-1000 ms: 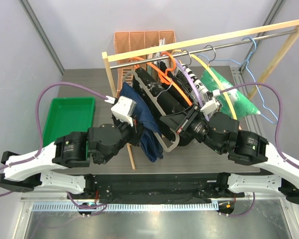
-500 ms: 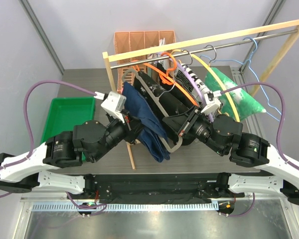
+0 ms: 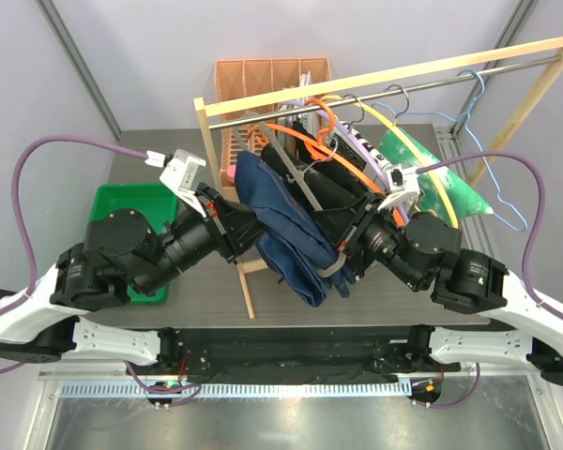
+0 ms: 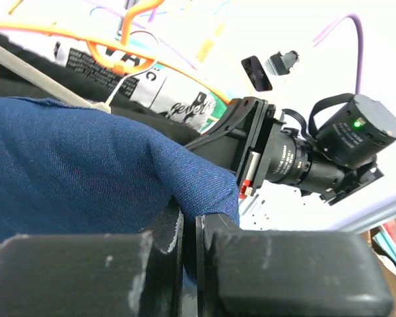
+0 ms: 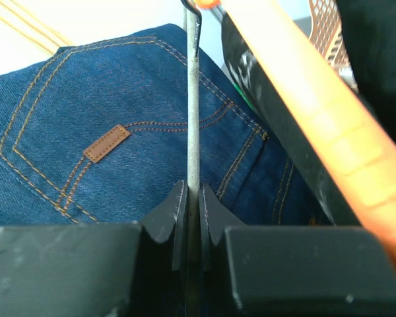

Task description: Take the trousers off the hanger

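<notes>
The navy blue trousers [image 3: 286,234] hang folded over the bar of a grey hanger [image 3: 300,183] on the rail. My left gripper [image 3: 247,221] is shut on a fold of the navy cloth [image 4: 86,172]; its jaws pinch the fold's edge in the left wrist view [image 4: 189,228]. My right gripper [image 3: 345,246] is shut on the grey hanger's thin bar [image 5: 192,99], with the trousers' seat and its brown label [image 5: 105,142] behind it. Dark garments [image 3: 338,192] hang beside the navy pair; I cannot make out a speckled pair among them.
A metal rail [image 3: 403,70] below a wooden bar [image 3: 206,141] carries an orange hanger [image 3: 305,136], yellow and blue hangers [image 3: 479,103], a lettered cloth [image 3: 371,155] and a green garment [image 3: 441,178]. A green tray [image 3: 117,211] lies left. An orange slatted rack [image 3: 267,80] stands behind.
My left arm has risen, still holding the navy cloth. The trousers have spread lower along the hanger's near end. The right gripper has shifted only slightly on the hanger.
</notes>
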Action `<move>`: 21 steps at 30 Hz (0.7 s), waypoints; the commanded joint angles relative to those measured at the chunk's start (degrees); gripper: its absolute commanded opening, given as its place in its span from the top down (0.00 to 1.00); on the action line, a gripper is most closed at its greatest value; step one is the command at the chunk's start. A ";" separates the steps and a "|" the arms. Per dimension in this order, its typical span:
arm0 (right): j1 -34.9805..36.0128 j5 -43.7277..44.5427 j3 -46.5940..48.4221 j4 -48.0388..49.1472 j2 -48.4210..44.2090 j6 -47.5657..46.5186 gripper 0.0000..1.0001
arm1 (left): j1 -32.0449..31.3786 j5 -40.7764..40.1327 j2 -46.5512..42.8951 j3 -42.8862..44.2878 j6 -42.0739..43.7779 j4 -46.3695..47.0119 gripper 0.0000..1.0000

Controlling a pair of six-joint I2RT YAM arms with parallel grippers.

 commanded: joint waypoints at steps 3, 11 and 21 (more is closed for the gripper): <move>-0.11 2.50 4.42 2.82 -1.52 -7.88 0.99 | -0.25 4.60 -2.00 4.31 1.53 8.63 1.00; -0.11 -3.12 4.08 2.99 -3.01 -11.47 0.99 | -0.25 5.40 -4.55 7.48 2.67 7.05 1.00; -0.02 -6.20 2.94 -0.09 -3.36 -15.87 0.99 | -0.25 6.37 -8.16 14.66 2.05 4.95 1.00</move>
